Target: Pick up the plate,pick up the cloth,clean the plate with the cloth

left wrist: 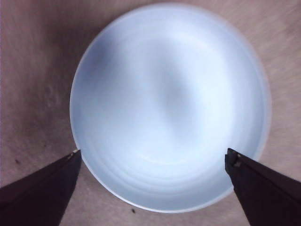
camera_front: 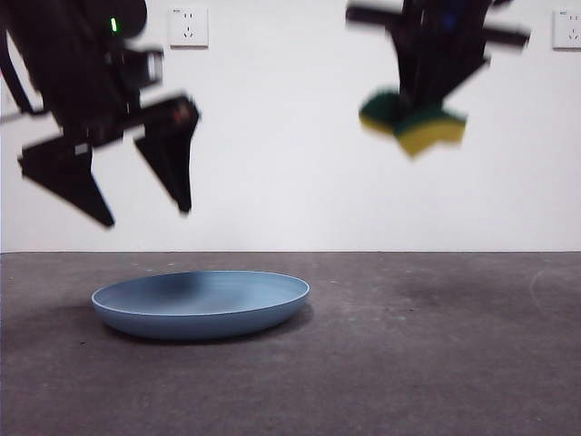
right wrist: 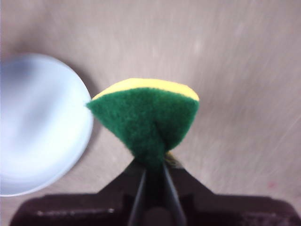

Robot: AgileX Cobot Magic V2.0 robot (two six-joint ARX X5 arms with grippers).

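Hovering my left gripper [camera_front: 145, 213] high over the wide, shallow, round light-blue plate [camera_front: 201, 304], jaws spread wide and empty, I see the plate flat on the grey table [camera_front: 436, 363]. A low rim may slip from the jaws. To the right, my right gripper [camera_front: 413, 113] pinches the yellow sponge block with its dark green scouring top [camera_front: 413, 120] aloft; that narrow bite could let it twist loose.
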